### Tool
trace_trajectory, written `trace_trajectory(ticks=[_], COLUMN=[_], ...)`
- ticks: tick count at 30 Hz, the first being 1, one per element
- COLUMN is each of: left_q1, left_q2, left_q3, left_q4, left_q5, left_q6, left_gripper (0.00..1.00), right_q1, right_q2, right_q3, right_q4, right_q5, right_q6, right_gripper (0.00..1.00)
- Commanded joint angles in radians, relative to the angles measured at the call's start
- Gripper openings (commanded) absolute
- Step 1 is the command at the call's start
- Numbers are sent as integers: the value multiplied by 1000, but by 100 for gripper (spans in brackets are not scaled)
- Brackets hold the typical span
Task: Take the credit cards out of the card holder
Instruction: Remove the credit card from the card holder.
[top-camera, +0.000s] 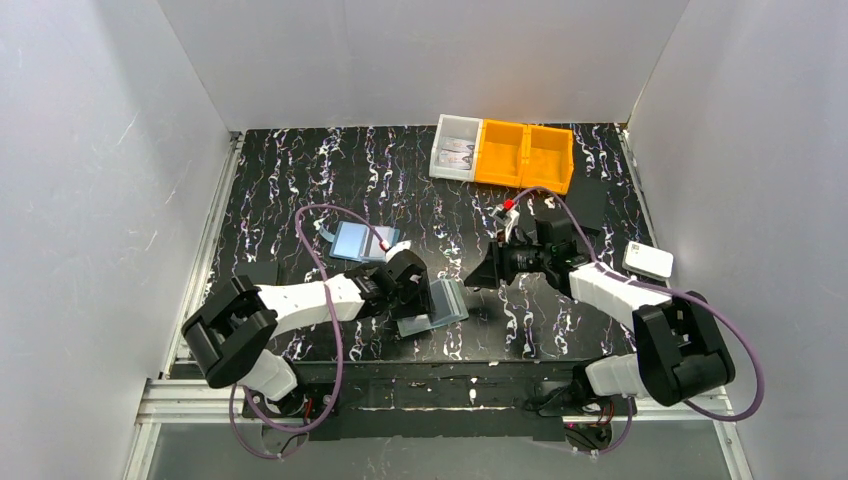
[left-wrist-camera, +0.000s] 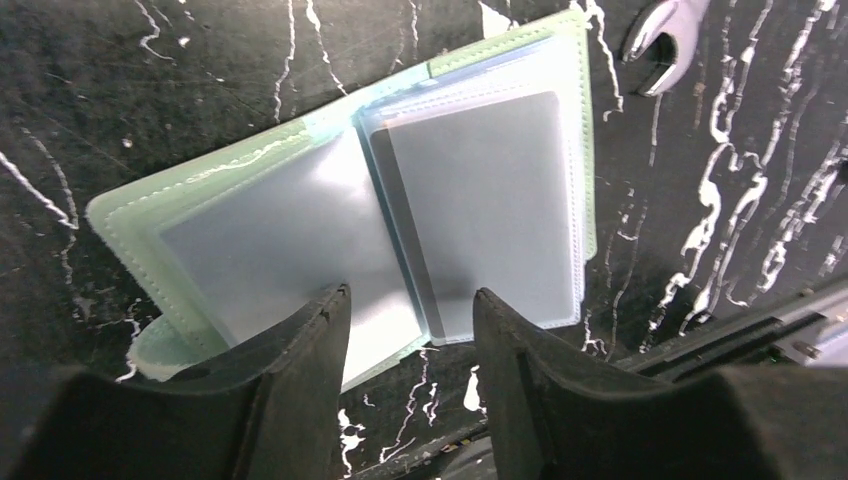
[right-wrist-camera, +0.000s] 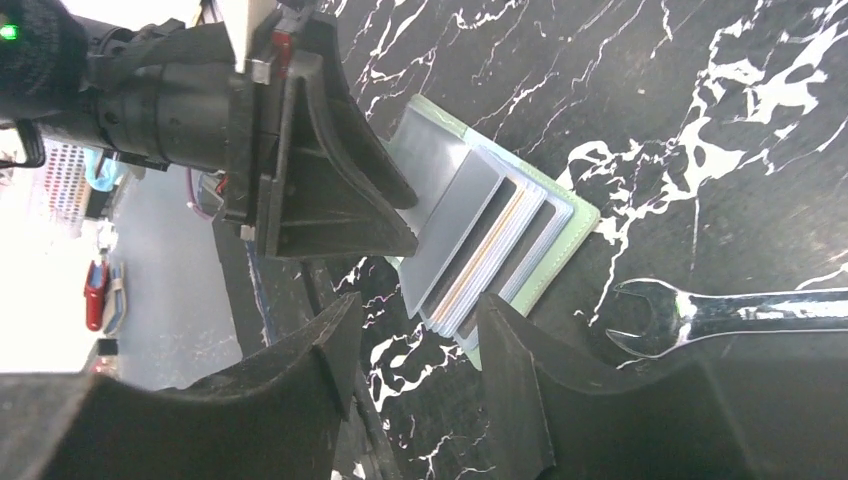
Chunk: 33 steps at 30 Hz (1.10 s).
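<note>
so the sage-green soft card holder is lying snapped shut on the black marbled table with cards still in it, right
Not shut: the sage-green soft card holder lies open on the black marbled table, thin plastic cards still in its sleeves. The left wrist view shows it.

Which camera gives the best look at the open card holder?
Left wrist: the card holder lies open, filling the frame, both panels visible. Right wrist shows it obliquely, partly covered; top external shows it small.

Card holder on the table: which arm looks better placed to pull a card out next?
Probably the left. The right gripper is open and faces the fanned edges of the credit cards in the card holder, but the left gripper sits directly over the holder.
</note>
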Motion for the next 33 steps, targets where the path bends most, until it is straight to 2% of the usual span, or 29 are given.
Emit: trace_trajectory(ticks=[1, 7, 11, 19, 33], left_q1=[15, 24, 24, 25, 24], left_q2=[-45, -47, -68, -174, -173], left_q3=[-74, -121, -151, -264, -299], left_q4=[130, 194, 206, 279, 346], left_q5=[56, 80, 81, 78, 131], left_q6=[-31, -27, -31, -79, -79], left_gripper=[43, 37, 32, 33, 34], right_q1=[50, 87, 109, 155, 175], right_q2=[46, 107, 135, 188, 241], right_q3=[-9, 6, -1, 29, 41], right_q4=[125, 189, 215, 191, 160], right_q5=[24, -16, -25, 9, 43], right_q6=[96, 191, 236, 234, 219], right_gripper=[53, 46, 45, 49, 54])
